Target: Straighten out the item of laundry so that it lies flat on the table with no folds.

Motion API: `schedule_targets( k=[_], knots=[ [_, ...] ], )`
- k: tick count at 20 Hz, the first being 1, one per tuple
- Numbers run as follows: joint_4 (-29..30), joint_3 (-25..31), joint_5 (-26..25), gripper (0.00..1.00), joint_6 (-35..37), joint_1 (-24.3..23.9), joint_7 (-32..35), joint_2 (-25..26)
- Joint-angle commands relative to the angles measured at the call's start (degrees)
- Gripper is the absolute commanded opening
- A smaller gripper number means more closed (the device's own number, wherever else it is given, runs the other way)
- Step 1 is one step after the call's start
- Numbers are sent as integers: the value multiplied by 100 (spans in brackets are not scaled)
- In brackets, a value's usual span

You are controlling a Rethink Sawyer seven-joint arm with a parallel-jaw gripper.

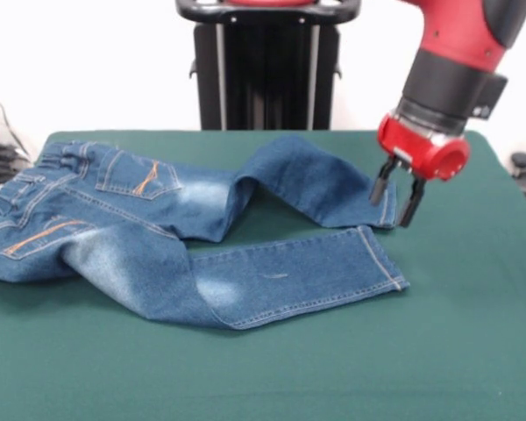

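**Q.** Where do the jeans (184,232) lie, and why are they not yet flat?

**A.** They sprawl across the green desk (333,368), the waistband toward its left edge and overhanging it a little there, the orange-stitched pockets facing up. Both legs run toward the right edge. The farther leg buckles upward partway along, throwing a raised fold near the desk's far edge; the nearer leg bends at the knee area. These bends are the remaining work, by my judgement.

**Q.** Why does the gripper (398,191) stand where it does?

**A.** It hangs at the hem of the farther leg, toward the desk's far right corner. A hem is the natural handle: drawn toward the right edge, it would likely pull the buckle out.

**Q.** And the jaws?

**A.** Parted, the two dark prongs near the hem's edge, closed on nothing. Whether their tips touch the cloth cannot be told.
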Motion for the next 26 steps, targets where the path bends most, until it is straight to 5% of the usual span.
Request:
schedule_targets(
  k=[1, 26],
  knots=[
    [639, 541, 313, 100, 238, 171, 1589, -218],
    [427, 876, 556, 100, -557, 171, 1638, 456]
  ],
)
